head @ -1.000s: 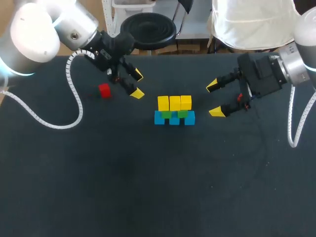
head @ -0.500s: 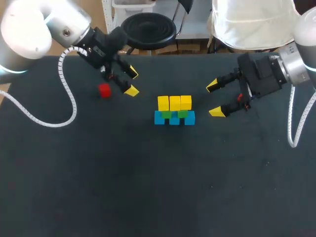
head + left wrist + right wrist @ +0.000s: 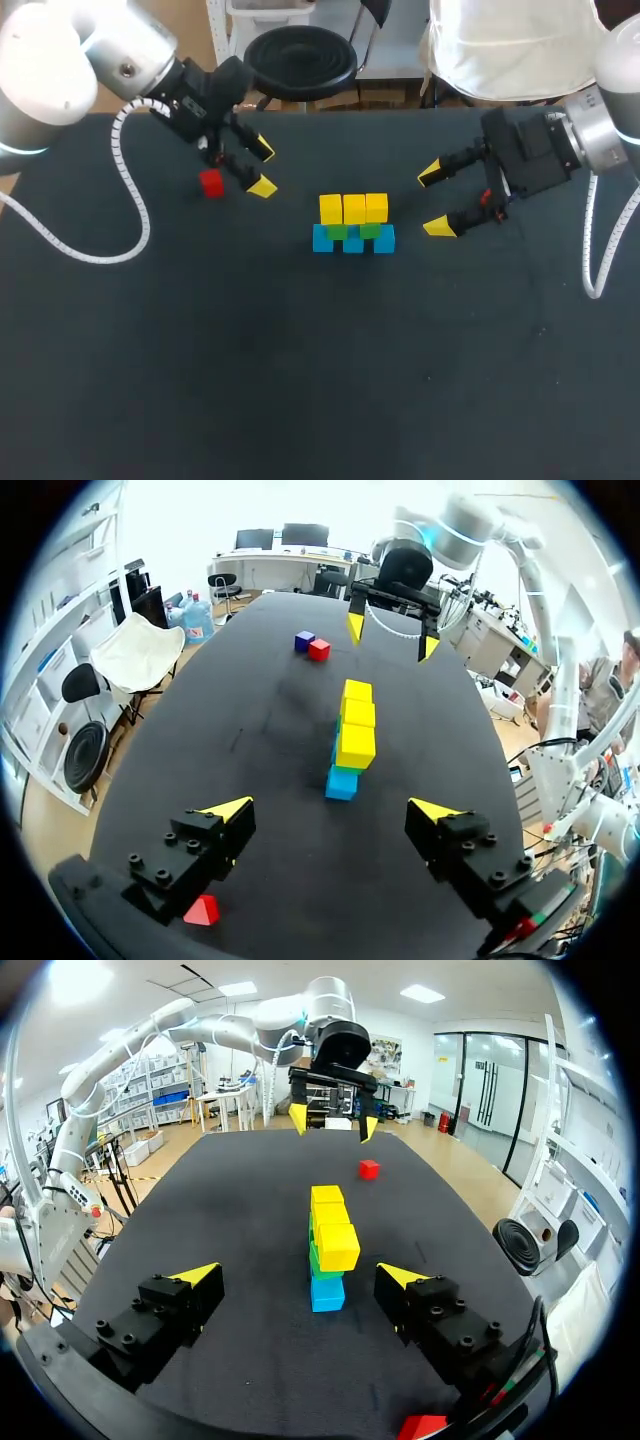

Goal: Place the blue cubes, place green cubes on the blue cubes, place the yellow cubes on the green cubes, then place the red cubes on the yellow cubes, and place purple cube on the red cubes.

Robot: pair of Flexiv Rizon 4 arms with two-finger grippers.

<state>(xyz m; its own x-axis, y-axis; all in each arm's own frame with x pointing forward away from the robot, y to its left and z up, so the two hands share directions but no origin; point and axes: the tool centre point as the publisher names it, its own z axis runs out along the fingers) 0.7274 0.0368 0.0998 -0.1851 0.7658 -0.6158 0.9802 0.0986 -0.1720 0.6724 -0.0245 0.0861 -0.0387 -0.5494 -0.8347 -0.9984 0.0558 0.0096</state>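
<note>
A stack stands mid-table: three blue cubes (image 3: 353,241) at the base, two green cubes (image 3: 353,231) on them, three yellow cubes (image 3: 353,208) on top. The yellow cubes (image 3: 356,718) (image 3: 331,1222) show in both wrist views. A loose red cube (image 3: 211,183) (image 3: 369,1168) lies left of the stack, close beside my open left gripper (image 3: 259,168) (image 3: 330,810); it sits under one finger in the left wrist view (image 3: 203,911). My open right gripper (image 3: 434,201) (image 3: 298,1275) hovers right of the stack, empty. A purple cube (image 3: 304,640) and another red cube (image 3: 319,649) lie beside the right gripper.
The black table (image 3: 300,380) has wide bare room in front of the stack. The right arm's body (image 3: 530,150) covers the table's back right part in the head view. The left arm's white cable (image 3: 130,215) hangs over the left side.
My left gripper has shifted a little to the left, closer to the loose red cube, still open. The right arm and the stack have not moved.
</note>
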